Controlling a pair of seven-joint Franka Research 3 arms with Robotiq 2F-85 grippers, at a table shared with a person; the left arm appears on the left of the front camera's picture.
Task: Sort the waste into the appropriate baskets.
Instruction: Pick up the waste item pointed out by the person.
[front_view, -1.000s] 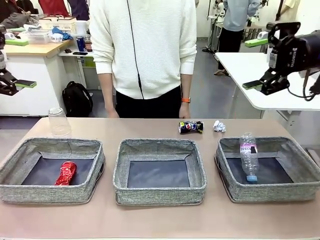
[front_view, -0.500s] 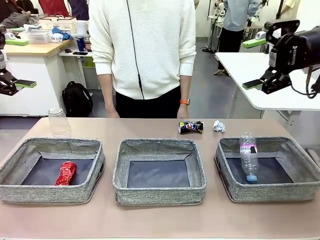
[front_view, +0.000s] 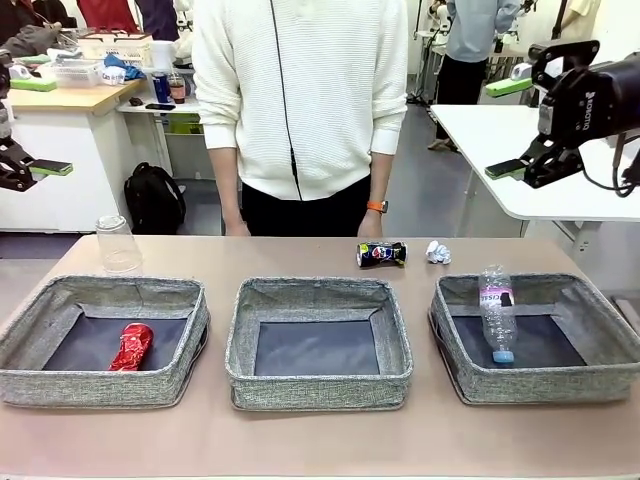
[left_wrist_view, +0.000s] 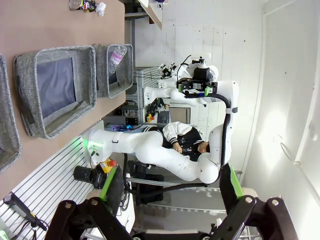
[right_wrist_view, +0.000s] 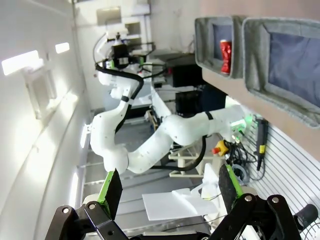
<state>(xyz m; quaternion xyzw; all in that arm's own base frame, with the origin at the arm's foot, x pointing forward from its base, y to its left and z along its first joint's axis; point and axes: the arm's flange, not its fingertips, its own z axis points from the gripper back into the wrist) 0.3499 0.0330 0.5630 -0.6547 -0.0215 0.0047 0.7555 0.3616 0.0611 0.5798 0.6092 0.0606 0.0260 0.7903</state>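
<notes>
Three grey baskets stand in a row: left (front_view: 20, 345), middle (front_view: 318, 296), right (front_view: 600, 325). A crushed red can (front_view: 131, 346) lies in the left basket. In the right one rests a clear bottle (front_view: 497, 312) with a blue cap. Behind the baskets, on the table, lie a crushed dark-blue can (front_view: 382, 254) and a white paper wad (front_view: 438, 252). A clear cup (front_view: 119, 245) stands upside down at the far left. My left gripper (front_view: 40, 127) hangs open, high off the left edge. High at the right, my right gripper (front_view: 508, 127) is open with nothing in it.
A person in a white sweater (front_view: 300, 90) stands at the table's far edge, hands hanging near it. A white table (front_view: 500, 130) lies behind my right gripper. The left wrist view has the middle basket (left_wrist_view: 55, 95) and the bottle (left_wrist_view: 116, 55). The red can (right_wrist_view: 226, 50) shows in the right wrist view.
The person has shifted slightly to the right. My right gripper has not moved. The waste and baskets have not moved.
</notes>
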